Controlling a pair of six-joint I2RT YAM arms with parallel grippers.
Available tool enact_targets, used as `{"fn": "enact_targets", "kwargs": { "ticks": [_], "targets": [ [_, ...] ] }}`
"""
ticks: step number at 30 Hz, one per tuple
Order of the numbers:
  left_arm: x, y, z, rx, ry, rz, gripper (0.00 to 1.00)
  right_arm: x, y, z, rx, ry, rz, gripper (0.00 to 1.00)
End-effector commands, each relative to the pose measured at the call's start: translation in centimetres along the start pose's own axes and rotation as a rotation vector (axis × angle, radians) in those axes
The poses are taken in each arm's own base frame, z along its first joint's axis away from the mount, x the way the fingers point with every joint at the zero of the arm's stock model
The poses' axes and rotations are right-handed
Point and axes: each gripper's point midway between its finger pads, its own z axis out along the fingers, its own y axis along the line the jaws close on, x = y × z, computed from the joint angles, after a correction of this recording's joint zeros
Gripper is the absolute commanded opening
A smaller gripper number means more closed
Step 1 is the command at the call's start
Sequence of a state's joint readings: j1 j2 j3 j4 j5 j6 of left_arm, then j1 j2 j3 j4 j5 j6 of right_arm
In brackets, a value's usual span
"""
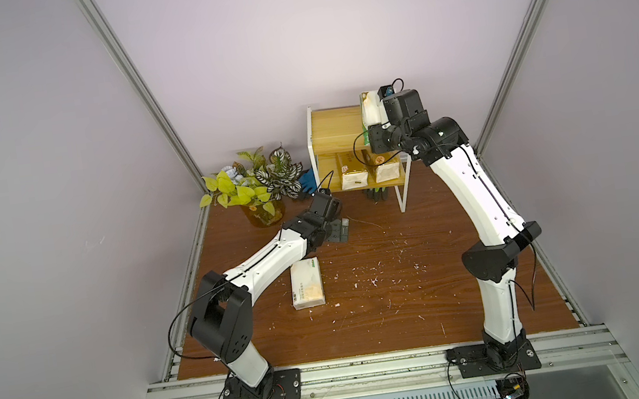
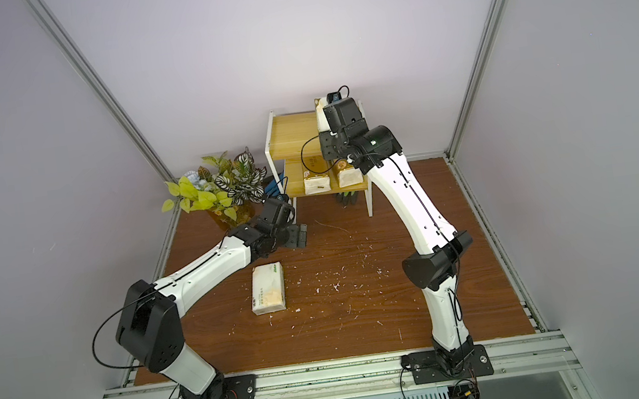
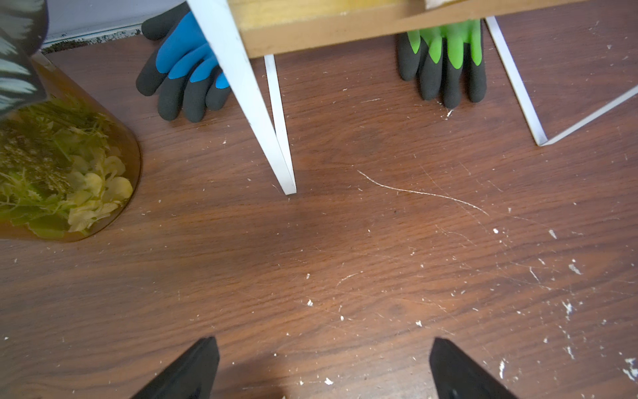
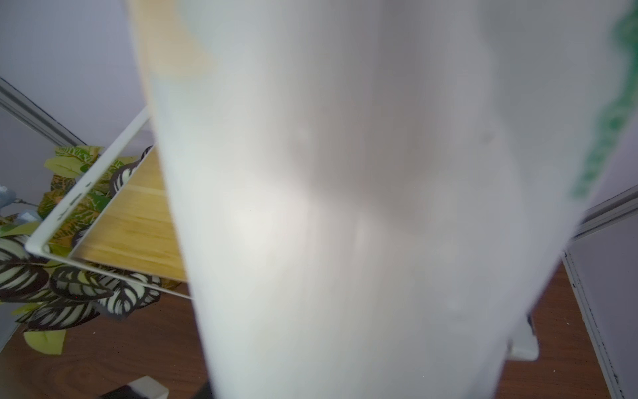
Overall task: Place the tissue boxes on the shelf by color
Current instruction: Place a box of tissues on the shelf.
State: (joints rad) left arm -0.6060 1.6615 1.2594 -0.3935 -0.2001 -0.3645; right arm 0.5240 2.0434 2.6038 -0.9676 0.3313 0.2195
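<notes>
Overhead, in both top views: right gripper (image 1: 380, 115) clamped on a white soft tissue pack (image 1: 369, 109), on end at the right end of the light yellow two-tier shelf (image 1: 335, 123), top board; two shiny gold tissue packs (image 1: 352, 172) (image 1: 385, 164) on the lower board; second white tissue pack (image 1: 307, 284) flat on the brown wooden table (image 1: 407, 302); via left wrist, left gripper (image 3: 324, 368) empty, black fingertips (image 3: 193, 373) spread wide over wood; via right wrist, blurred white pack filling frame.

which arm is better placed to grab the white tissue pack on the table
Left. The left pincer is open, empty, near the table pack; the right pincer holds another white pack at the shelf.
</notes>
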Motion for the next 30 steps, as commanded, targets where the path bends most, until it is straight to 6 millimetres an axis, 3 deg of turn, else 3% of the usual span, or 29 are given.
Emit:
{"fn": "enact_targets", "kwargs": {
  "ticks": [1, 9, 17, 19, 25, 30],
  "targets": [
    [-0.8, 1.0, -1.0, -0.025, -0.018, 0.008, 0.99, -2.9, -1.3, -1.1, -0.015, -0.094, 0.061, 0.36],
    [-0.6, 1.3, -1.2, -0.04, -0.015, 0.006, 0.99, -1.9, -2.4, 1.4, -0.014, -0.053, 0.068, 0.37],
    [-0.5, 1.4, -1.1, -0.048, -0.011, 0.002, 1.0, -0.6, -1.8, 2.8, -0.04, -0.006, 0.059, 0.39],
    [-0.4, 1.4, -1.0, -0.048, -0.007, 0.004, 1.0, -0.2, -2.0, 3.1, -0.026, 0.005, 0.054, 0.44],
    [-0.3, 1.4, -0.9, -0.051, 0.001, 0.007, 1.0, 0.2, -2.5, 3.3, 0.006, 0.015, 0.054, 0.79],
    [-0.3, 1.3, -0.6, -0.048, 0.006, 0.011, 0.99, -0.1, -2.4, 2.9, -0.005, 0.008, 0.055, 0.86]
  ]
}}
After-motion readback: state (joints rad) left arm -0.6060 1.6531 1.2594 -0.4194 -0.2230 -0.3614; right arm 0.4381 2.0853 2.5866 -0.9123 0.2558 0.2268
